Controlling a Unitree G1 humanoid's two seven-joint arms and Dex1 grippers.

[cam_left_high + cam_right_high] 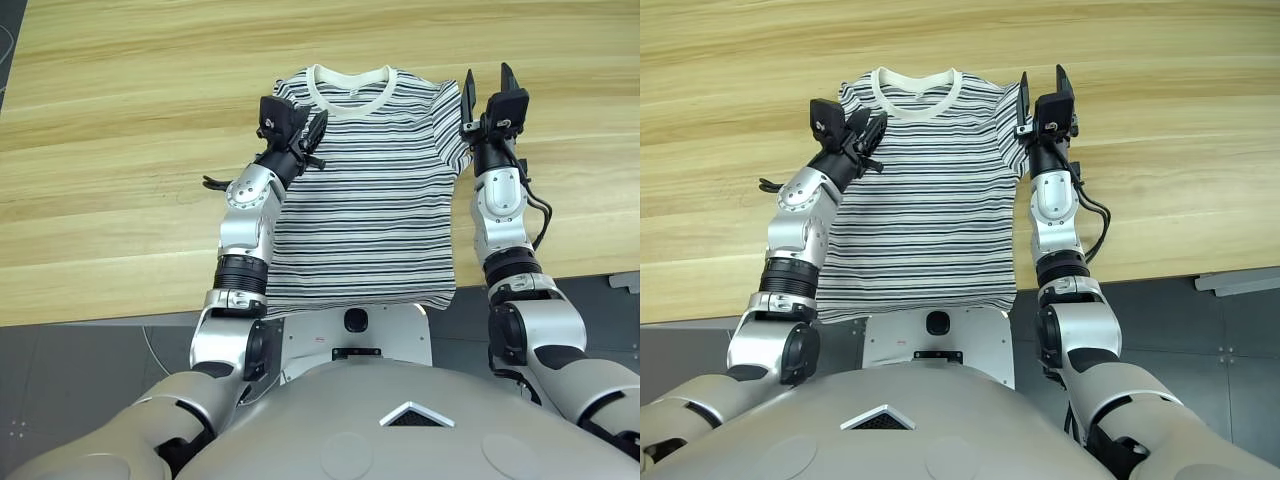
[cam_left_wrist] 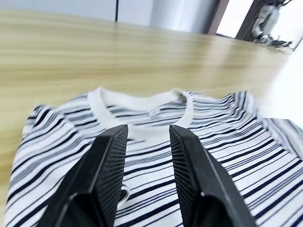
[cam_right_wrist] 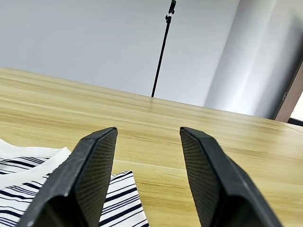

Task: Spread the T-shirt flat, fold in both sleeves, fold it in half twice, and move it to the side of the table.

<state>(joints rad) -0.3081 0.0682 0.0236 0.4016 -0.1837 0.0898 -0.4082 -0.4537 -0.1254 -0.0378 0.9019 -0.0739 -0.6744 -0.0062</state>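
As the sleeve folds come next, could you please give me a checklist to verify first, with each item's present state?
1. T-shirt spread flat on the table: ok.
2. Left gripper open and empty, over the shirt near the collar: ok.
3. Right gripper open and empty, beside the right sleeve: ok.
4. Left sleeve free to grasp: cannot tell; the left arm covers it.
5. Hem fully on the table: cannot tell; it lies at the near edge.

Wooden table (image 1: 120,120), grey floor (image 1: 60,380), pale wall (image 3: 94,42).
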